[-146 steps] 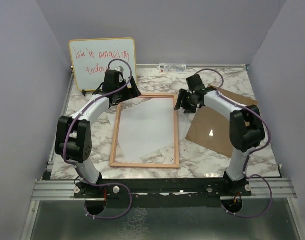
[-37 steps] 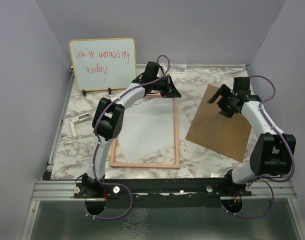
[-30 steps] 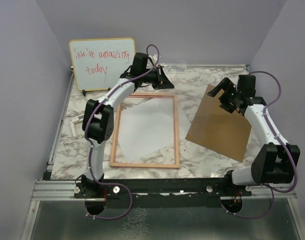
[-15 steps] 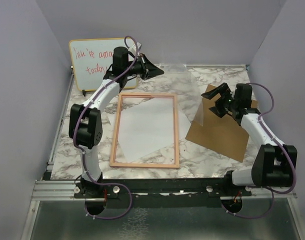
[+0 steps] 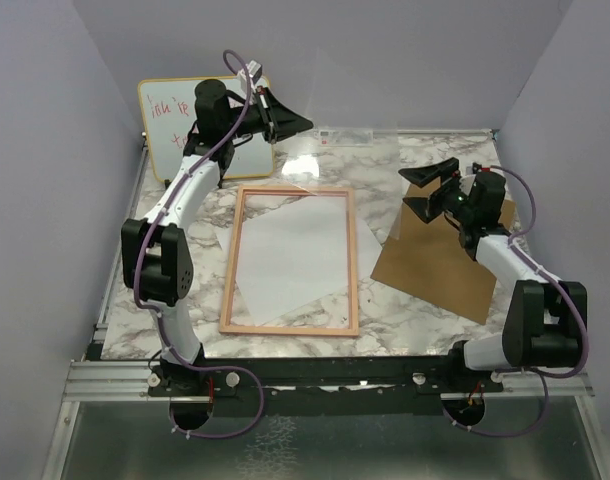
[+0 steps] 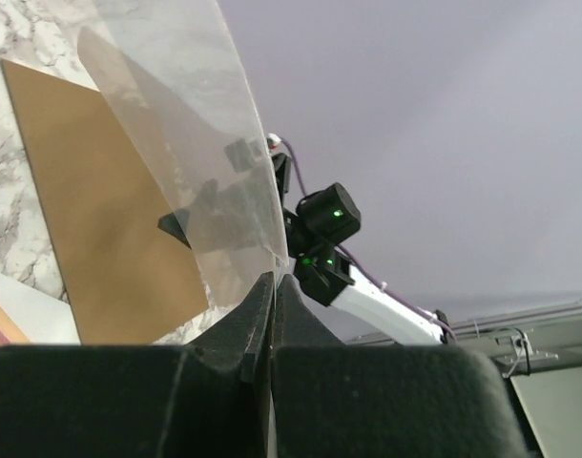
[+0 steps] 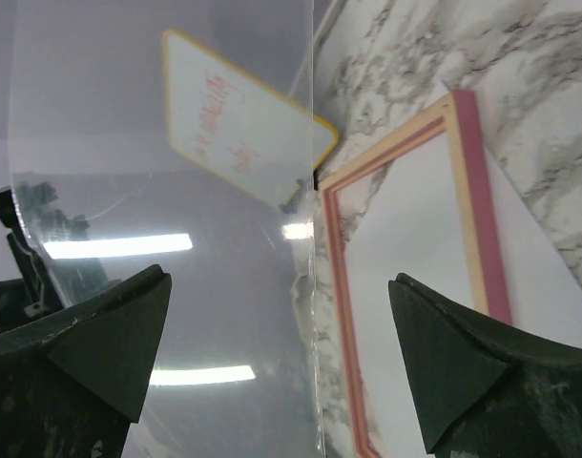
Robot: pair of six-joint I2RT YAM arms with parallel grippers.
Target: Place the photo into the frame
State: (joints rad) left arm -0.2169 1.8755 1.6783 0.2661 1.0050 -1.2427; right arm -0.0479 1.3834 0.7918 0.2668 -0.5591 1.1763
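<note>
- clear pane (image 7: pixel 167 143): see-through, smooth and glossy, mirroring strip lights; looks like thin plastic sheet
- frame (image 5: pixel 353 250): light wood with a pinkish tone, smooth, low sheen
- photo (image 5: pixel 290 255): paper, plain white side up, matt
- backing board (image 5: pixel 435 265): brown, matt, like cardboard or fibreboard
- surface (image 5: pixel 405 320): white-and-grey marble pattern, smooth, faint sheen
- whiteboard (image 5: pixel 165 120): glossy white face, yellow rim
- left claw (image 5: pixel 307 124) and right claw (image 5: pixel 428 187): matt black, plastic-looking

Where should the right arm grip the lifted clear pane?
Probably the free edge of the clear pane, opposite where the left gripper pinches it, from the right, one finger on each face: a thin, bowed sheet held aloft at one end.
</note>
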